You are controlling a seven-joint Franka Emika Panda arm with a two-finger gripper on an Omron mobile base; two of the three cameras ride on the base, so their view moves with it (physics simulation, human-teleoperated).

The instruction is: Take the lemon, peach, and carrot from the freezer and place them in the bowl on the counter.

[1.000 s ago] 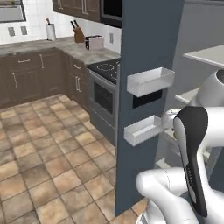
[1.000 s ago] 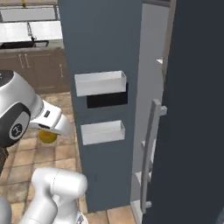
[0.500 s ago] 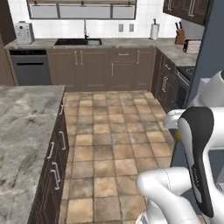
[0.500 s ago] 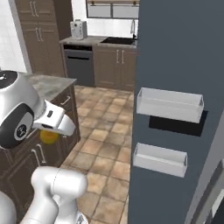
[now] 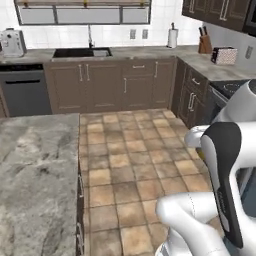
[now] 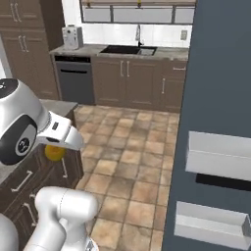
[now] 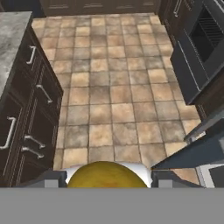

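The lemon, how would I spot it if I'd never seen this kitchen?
Find the white robot arm beside the marble counter. Look under its hand, where the gripper holds the lemon. It's the one round yellow thing among brown cabinets and tan tiles.

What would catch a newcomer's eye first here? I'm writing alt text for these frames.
The yellow lemon sits between the gripper fingers at the bottom of the hand view, over tan floor tiles. In the right base view it glows yellow under the white arm, beside the dark blue-grey freezer door with its white bins. The mottled counter spreads at lower left.
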